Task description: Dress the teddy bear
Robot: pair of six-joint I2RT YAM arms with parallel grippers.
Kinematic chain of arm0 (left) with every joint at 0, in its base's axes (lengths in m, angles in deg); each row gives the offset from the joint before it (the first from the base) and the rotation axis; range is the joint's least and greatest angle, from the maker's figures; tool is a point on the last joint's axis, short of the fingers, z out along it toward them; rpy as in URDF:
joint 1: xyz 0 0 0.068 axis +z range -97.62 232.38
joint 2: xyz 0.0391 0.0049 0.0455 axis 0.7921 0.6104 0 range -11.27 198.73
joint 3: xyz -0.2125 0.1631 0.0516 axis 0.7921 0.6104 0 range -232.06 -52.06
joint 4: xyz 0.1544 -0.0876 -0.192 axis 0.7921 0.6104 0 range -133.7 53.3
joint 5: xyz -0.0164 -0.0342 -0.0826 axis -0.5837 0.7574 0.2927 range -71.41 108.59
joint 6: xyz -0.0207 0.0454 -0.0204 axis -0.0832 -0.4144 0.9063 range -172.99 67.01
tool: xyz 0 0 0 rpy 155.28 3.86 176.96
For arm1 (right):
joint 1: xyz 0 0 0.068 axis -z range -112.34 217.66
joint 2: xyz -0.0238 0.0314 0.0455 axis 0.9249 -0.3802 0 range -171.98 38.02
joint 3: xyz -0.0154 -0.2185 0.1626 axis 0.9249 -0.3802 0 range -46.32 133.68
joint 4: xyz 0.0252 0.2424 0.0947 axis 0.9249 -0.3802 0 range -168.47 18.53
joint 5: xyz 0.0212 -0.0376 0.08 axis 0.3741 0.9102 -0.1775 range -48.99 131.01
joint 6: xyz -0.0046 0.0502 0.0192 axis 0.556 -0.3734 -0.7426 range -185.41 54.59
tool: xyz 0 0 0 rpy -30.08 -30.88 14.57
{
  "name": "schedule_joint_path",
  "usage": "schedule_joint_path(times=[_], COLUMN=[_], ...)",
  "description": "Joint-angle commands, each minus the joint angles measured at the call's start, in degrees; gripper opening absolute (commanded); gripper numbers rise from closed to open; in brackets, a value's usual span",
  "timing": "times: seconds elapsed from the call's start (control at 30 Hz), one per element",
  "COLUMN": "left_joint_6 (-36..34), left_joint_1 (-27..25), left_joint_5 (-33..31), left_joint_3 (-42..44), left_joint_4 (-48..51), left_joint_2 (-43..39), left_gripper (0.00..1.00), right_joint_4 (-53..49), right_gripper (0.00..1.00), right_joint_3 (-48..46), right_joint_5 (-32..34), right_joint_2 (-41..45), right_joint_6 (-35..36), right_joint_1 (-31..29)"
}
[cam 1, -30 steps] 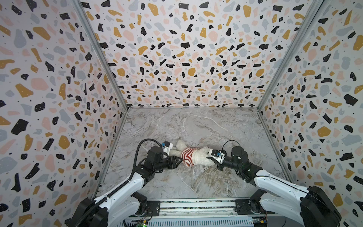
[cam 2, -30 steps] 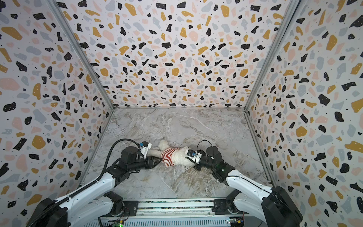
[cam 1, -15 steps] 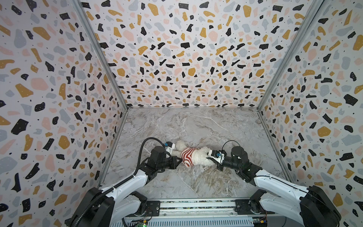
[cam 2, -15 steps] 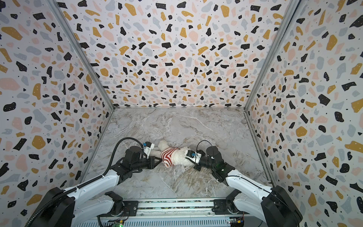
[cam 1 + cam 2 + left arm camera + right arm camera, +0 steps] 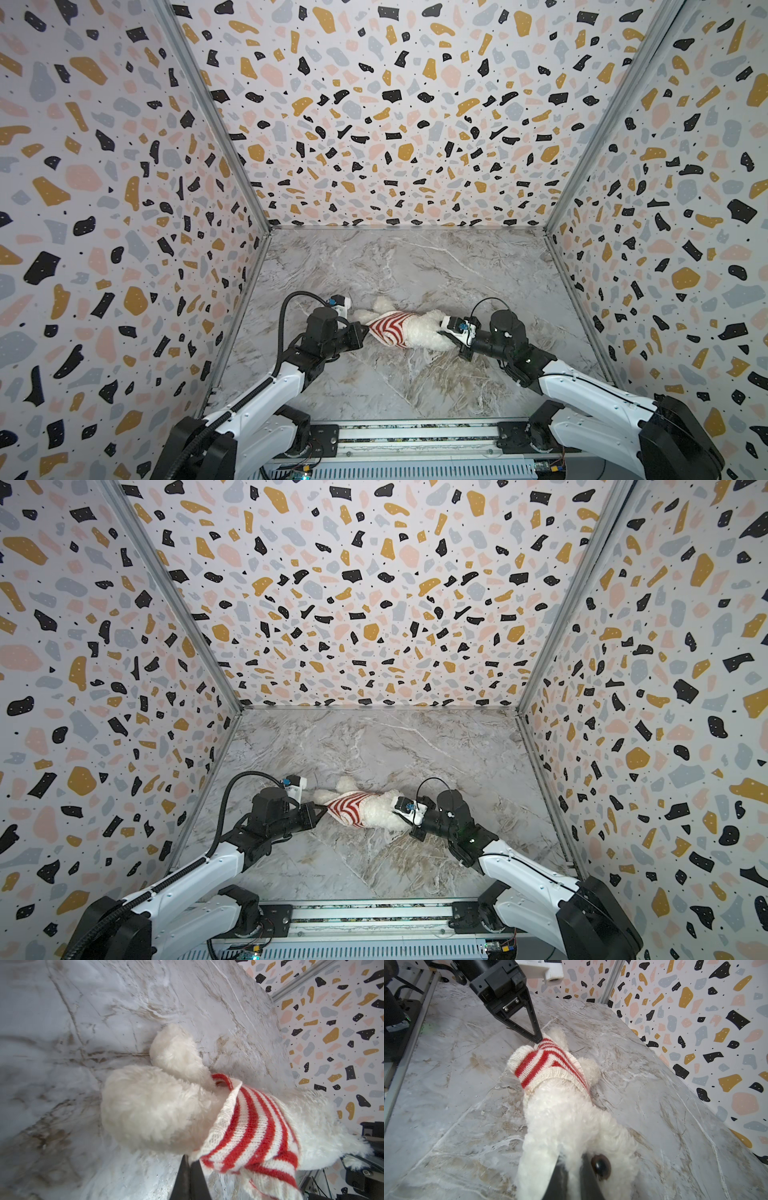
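The cream-white teddy bear (image 5: 424,334) (image 5: 380,812) lies on its side across the marble floor, head toward the right arm. A red-and-white striped sweater (image 5: 388,329) (image 5: 348,809) (image 5: 546,1061) covers its middle, and the bare legs (image 5: 155,1105) stick out past the hem. My left gripper (image 5: 365,329) (image 5: 325,809) (image 5: 190,1159) (image 5: 538,1040) is shut on the sweater's (image 5: 249,1126) hem edge. My right gripper (image 5: 573,1164) (image 5: 441,336) is shut on the fur of the bear's (image 5: 571,1122) head, beside a dark eye (image 5: 600,1166).
Terrazzo-patterned walls (image 5: 374,124) close in the marble floor (image 5: 415,266) on the left, back and right. A metal rail (image 5: 415,436) with the arm bases runs along the front edge. Bare floor lies behind the bear and in front of it.
The left gripper has closed on the sweater's hem and drawn it slightly to the left. The right gripper and the bear's head have stayed put.
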Motion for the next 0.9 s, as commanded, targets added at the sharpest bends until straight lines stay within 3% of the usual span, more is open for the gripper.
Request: schedule_joint_path(times=[0.0, 0.3, 0.67, 0.87], left_joint_6=[2.8, 7.2, -2.6, -4.3], left_joint_1=[2.5, 4.9, 2.6, 0.2], left_joint_5=[-6.3, -9.6, 7.0, 7.4], left_joint_3=[1.8, 4.0, -0.8, -0.2], left_joint_4=[0.2, -0.8, 2.8, 7.7], left_joint_2=[-1.3, -6.0, -3.6, -6.7], left_gripper=[0.00, 0.00, 0.00, 0.02], right_joint_4=[0.9, 2.2, 0.6, 1.7], right_gripper=[0.00, 0.00, 0.00, 0.00], right_joint_3=[0.4, -0.6, 1.1, 2.7], right_joint_5=[0.6, -0.1, 2.1, 3.2], right_joint_2=[2.5, 4.0, 0.7, -1.6], right_joint_6=[1.1, 1.9, 2.5, 3.5], right_joint_1=[0.1, -0.1, -3.0, -4.6])
